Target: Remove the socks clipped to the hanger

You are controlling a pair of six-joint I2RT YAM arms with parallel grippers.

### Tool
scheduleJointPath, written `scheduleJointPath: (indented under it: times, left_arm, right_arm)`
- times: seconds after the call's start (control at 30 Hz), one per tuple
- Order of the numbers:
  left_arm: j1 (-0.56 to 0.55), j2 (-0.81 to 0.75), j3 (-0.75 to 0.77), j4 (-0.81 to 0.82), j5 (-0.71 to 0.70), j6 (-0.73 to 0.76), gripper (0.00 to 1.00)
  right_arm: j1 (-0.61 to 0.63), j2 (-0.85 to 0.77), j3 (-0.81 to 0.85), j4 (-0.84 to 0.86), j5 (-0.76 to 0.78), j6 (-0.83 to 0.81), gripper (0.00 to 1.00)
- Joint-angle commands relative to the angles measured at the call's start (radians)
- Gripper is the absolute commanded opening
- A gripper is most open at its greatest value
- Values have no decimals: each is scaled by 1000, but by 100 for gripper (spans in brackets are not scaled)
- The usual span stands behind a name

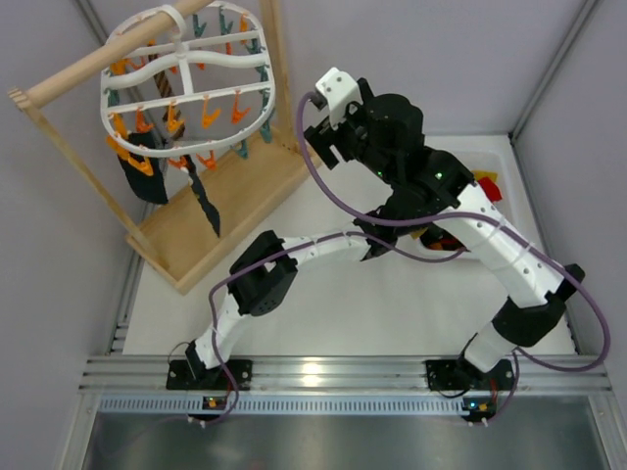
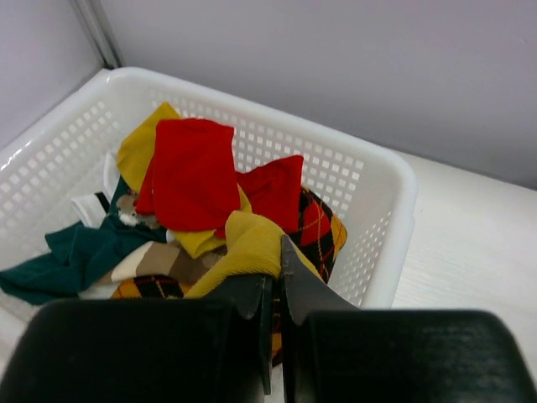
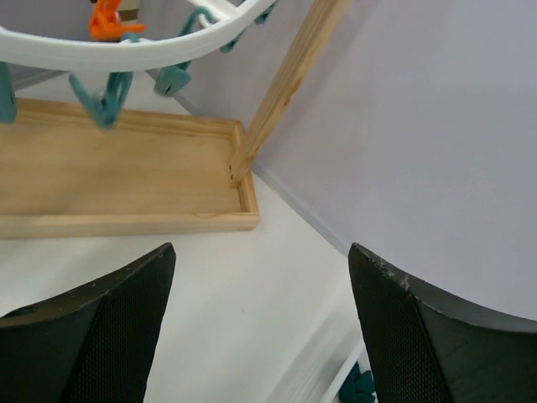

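Observation:
The white oval hanger (image 1: 186, 96) hangs from a wooden rod at the top left. A black sock (image 1: 145, 181), a thin dark sock (image 1: 206, 206) and a striped sock (image 1: 162, 86) hang from its clips. My right gripper (image 1: 321, 137) is open and empty just right of the hanger. In the right wrist view it (image 3: 261, 248) is below the hanger's rim (image 3: 126, 50). My left gripper (image 2: 281, 252) is shut on a mustard-yellow sock (image 2: 252, 239) above a white basket (image 2: 394, 168). The basket holds red, teal, yellow and plaid socks. In the top view the right arm mostly hides the left gripper (image 1: 377, 250).
The wooden stand's base tray (image 1: 225, 211) sits under the hanger, with an upright post (image 3: 285, 92) at its right corner. The rod (image 1: 88, 69) slants across the top left. The basket (image 1: 487, 157) is at the right wall. Grey walls close in three sides.

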Motion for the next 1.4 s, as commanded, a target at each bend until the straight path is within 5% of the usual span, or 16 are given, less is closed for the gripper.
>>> scheduleJointPath:
  times: [0.0, 0.3, 0.4, 0.43, 0.57, 0.8, 1.23, 1.37]
  left_arm:
    - [4, 51, 117, 73, 41, 39, 0]
    - [9, 241, 403, 71, 66, -79, 2]
    - [18, 370, 601, -54, 83, -137, 16]
    - [18, 390, 614, -77, 68, -146, 46]
    - [15, 240, 370, -94, -66, -186, 99]
    - [9, -199, -103, -117, -373, -179, 99]
    - [7, -873, -861, -211, -619, -327, 99]
    - [9, -1097, -1042, -318, -806, -373, 99]
  right_arm:
    - [-28, -132, -48, 5, 34, 12, 81]
    - [-48, -362, -266, 53, 28, 147, 83]
    - [-48, -413, -312, 47, 34, 179, 84]
    - [-48, -425, -317, 39, 34, 185, 84]
    - [-52, -443, -326, -13, 69, 230, 85]
    - [-81, -520, -389, -11, 65, 311, 86]
    - [-86, -635, -567, 24, -15, 360, 89]
    - [-88, -661, -653, 79, -58, 368, 93]
